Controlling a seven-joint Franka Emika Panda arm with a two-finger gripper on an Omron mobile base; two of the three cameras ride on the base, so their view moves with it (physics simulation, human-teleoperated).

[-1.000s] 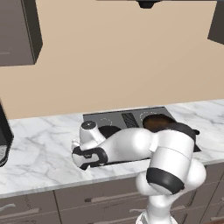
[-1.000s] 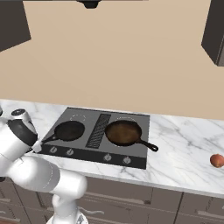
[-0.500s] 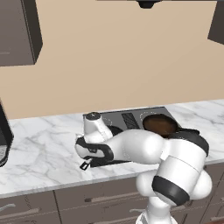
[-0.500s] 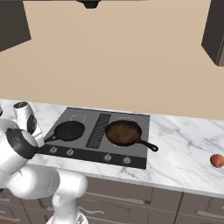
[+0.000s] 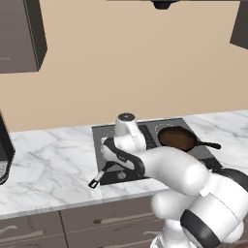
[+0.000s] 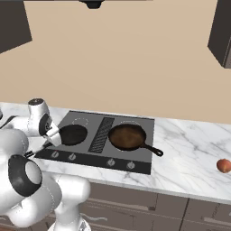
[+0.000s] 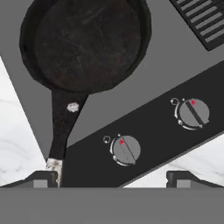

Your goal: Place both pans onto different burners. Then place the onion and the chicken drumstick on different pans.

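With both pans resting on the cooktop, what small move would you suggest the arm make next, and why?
Probably lift the open claw clear of the black pan and swing right toward the onion. Both this pan and the brown pan sit on separate burners, and both are empty.

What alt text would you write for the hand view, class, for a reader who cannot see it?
A black pan sits on the dark cooktop, its handle running down toward the open hand, which holds nothing. Two round knobs lie on the front panel, with the ribbed vent at upper right.
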